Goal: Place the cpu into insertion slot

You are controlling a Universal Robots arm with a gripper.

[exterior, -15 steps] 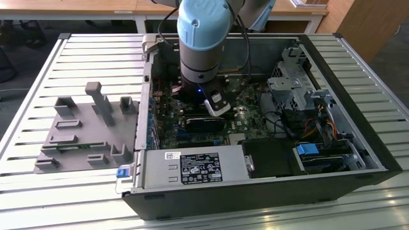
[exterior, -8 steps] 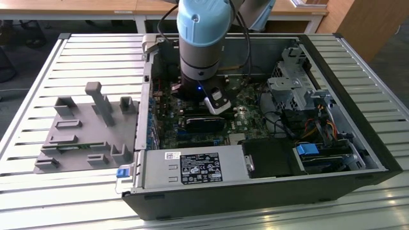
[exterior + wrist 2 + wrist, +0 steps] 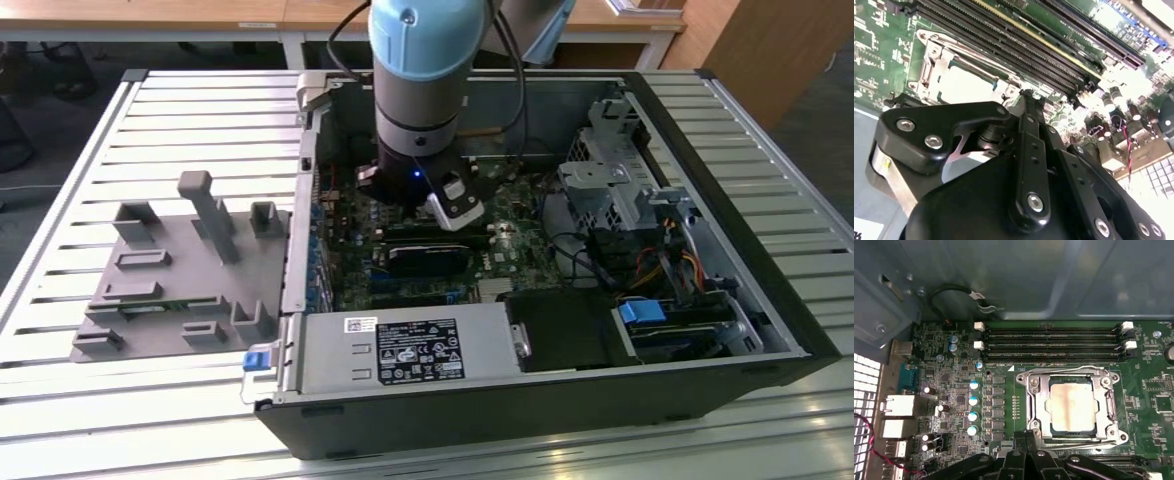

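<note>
Gripper: black linkage right up against the lens in the second wrist view (image 3: 1026, 95), fingertips drawn together at a point, seemingly pinching nothing, though the tips are hard to read.
Cpu: silvery square (image 3: 1072, 406) lies flat inside the socket frame, just beyond the fingertips; pale face also visible in the second wrist view (image 3: 966, 85).
Insertion slot: metal frame (image 3: 1036, 405) rings the chip on green motherboard (image 3: 1149, 385).
Memory slots: long black rows (image 3: 1051, 342) run just beside the socket.
Computer case: lies open on the slatted table (image 3: 747, 440), arm (image 3: 420, 100) reaching down into it.
</note>
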